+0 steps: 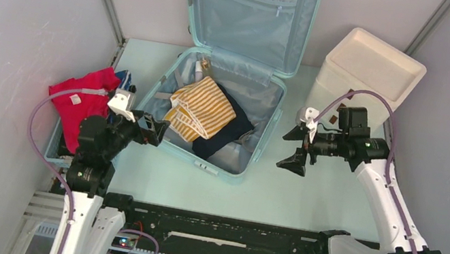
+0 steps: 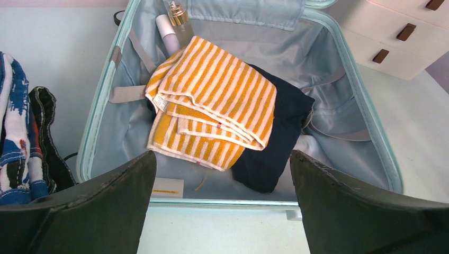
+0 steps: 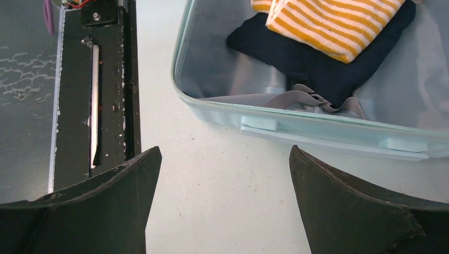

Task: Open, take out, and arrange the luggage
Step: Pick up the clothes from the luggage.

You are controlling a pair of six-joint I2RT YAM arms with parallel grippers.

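Observation:
The pale mint luggage (image 1: 228, 171) lies open in the middle of the table, its lid (image 1: 249, 7) standing upright at the back. In its lower half lie a folded yellow-and-white striped towel (image 1: 201, 106) (image 2: 212, 100) (image 3: 333, 21) on a dark navy garment (image 1: 224, 134) (image 2: 275, 143) (image 3: 296, 53), with small bottles (image 2: 177, 18) in the far left corner. My left gripper (image 1: 156, 131) (image 2: 222, 154) hovers open at the luggage's near left rim (image 2: 98, 116), holding nothing. My right gripper (image 1: 284, 151) (image 3: 225, 149) is open over bare table just right of the luggage's side wall (image 3: 317, 124).
A red garment (image 1: 81, 103) and a blue patterned cloth (image 2: 16, 132) lie heaped in a blue basket (image 1: 56, 148) at the left. A cream-white box with brown drawer tabs (image 1: 366, 71) (image 2: 392, 32) stands at the back right. A black rail (image 1: 225, 231) (image 3: 106, 90) runs along the near edge.

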